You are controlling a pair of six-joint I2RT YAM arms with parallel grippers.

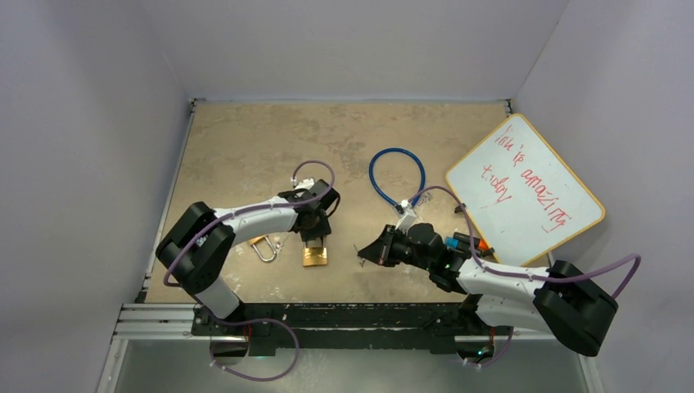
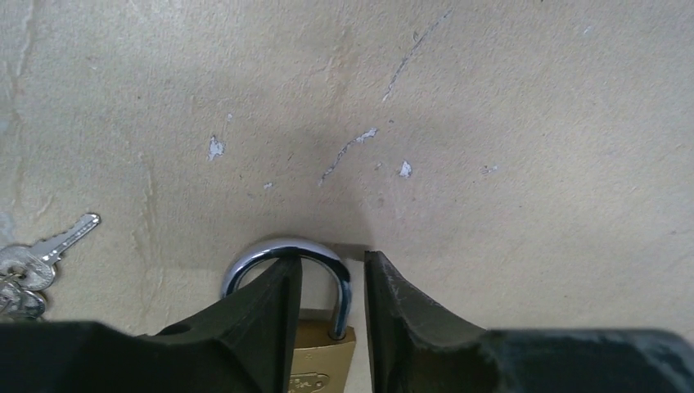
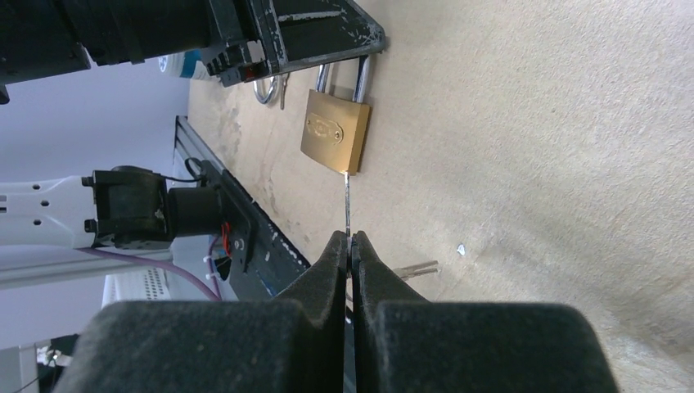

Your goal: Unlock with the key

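Left gripper: jaws parted, set astride one leg of the steel shackle; nothing is seen clamped. Brass rectangular padlock: laid flat on the tan table, between the arms. Thin silver key: tip is still clear of the padlock; not yet inserted. Right gripper: pinched tight on the key. The blade is best aligned with the keyway and pushed home before being turned.

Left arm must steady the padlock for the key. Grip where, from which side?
Probably pinch the padlock across its narrow side edges near the shackle, from above at the shackle end. It lies flat, its bottom end facing the table's front edge; keep that clear.
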